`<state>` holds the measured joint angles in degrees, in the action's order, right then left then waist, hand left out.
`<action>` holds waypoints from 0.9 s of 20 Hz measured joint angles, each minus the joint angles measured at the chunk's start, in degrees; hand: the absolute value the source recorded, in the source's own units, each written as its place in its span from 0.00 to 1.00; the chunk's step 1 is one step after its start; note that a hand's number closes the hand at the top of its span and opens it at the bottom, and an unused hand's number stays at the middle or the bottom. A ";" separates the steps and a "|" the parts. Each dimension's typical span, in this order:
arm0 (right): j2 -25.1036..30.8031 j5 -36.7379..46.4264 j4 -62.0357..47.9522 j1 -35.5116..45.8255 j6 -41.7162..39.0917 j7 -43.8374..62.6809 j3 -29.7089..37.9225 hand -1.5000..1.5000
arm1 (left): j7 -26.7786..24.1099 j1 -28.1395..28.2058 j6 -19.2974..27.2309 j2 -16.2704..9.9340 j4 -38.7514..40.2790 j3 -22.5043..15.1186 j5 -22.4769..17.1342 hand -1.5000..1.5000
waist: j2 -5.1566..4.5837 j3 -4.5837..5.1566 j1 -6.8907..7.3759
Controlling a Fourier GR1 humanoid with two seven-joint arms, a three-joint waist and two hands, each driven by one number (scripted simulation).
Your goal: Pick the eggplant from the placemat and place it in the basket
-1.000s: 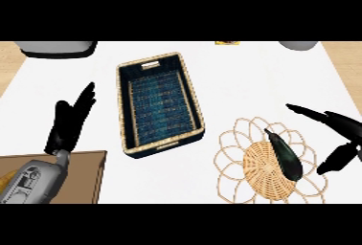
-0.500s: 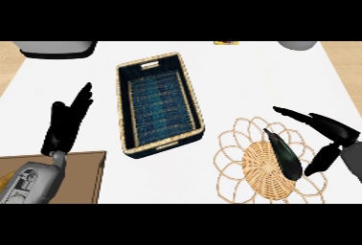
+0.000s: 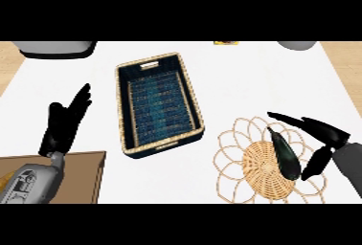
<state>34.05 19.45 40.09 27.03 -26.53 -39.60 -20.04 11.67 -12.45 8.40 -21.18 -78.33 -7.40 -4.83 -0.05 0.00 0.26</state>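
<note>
A dark, slender eggplant (image 3: pixel 285 153) lies on a round woven wicker placemat (image 3: pixel 263 175) at the lower right of the white counter. My right hand (image 3: pixel 322 137) hovers just right of it, open, its fingers stretched over the eggplant's far end and its thumb near the near end, neither closed on it. A rectangular wicker basket (image 3: pixel 127 128) with a dark blue lining stands left of the placemat with nothing in it. At the left, my left hand (image 3: pixel 65 123) rests open with its fingers up.
A wooden board (image 3: pixel 84 177) lies at the lower left under my left forearm. A grey container (image 3: pixel 56 47) sits at the back left, a grey bowl (image 3: pixel 297 45) at the back right, and a small yellow item (image 3: pixel 226 43) by the far edge.
My right hand has moved down and left, closing in on the eggplant from its right side. My left hand has drifted slightly lower. The eggplant has turned slightly.
</note>
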 measured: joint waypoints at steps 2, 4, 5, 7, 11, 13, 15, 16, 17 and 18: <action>-0.71 0.75 -0.06 -0.18 0.07 0.08 0.03 0.00 | -0.34 -0.84 -0.49 0.42 1.09 0.54 0.67 0.50 | -0.01 0.00 -0.05; -0.90 1.10 0.55 -0.60 -0.13 0.34 0.58 0.00 | 0.86 -1.10 -0.58 0.68 0.22 0.92 1.44 0.50 | 0.02 -0.01 -0.07; -1.01 1.29 -0.24 -0.33 -0.20 0.07 0.86 0.00 | 0.19 -0.52 -0.77 0.95 0.32 1.15 1.59 0.50 | 0.00 -0.02 -0.01; -2.00 1.83 -0.36 -0.47 0.19 0.35 1.06 0.00 | -0.26 -1.01 -1.10 1.76 1.61 1.49 2.10 0.50 | -0.01 0.00 -0.08; -2.64 2.93 0.17 -1.29 0.24 0.32 1.80 1.00 | -0.11 -0.81 -2.03 2.28 1.19 2.53 2.93 0.50 | 0.02 0.00 -0.09; -3.25 4.28 -0.66 -1.05 1.44 -0.78 1.40 1.00 | 0.83 -0.80 -2.24 2.58 0.22 2.54 3.31 0.50 | 0.08 0.09 0.01; -3.71 5.91 -1.42 -0.99 4.10 -2.82 1.43 1.00 | 1.54 -0.94 -2.64 2.67 -0.38 3.11 3.35 0.50 | 0.18 0.21 0.03; -3.79 6.77 -1.63 -1.07 5.48 -3.91 1.44 1.00 | 1.35 -0.58 -2.30 3.23 -0.72 2.91 3.89 0.50 | 0.21 0.23 0.06; -3.85 7.61 -1.91 -0.96 6.48 -4.83 1.47 1.00 | 1.84 -0.75 -2.05 3.65 -0.92 2.90 4.30 0.50 | 0.23 0.25 0.06; -4.13 8.32 -2.43 -0.79 7.72 -5.84 1.67 1.00 | 1.81 -0.41 -2.24 3.77 -1.34 2.91 4.57 0.50 | 0.25 0.27 0.09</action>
<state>29.92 27.77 37.65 26.24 -18.80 -45.44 -18.37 13.48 -12.86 6.16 -17.41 -79.67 -4.49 -0.26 0.21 0.27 0.35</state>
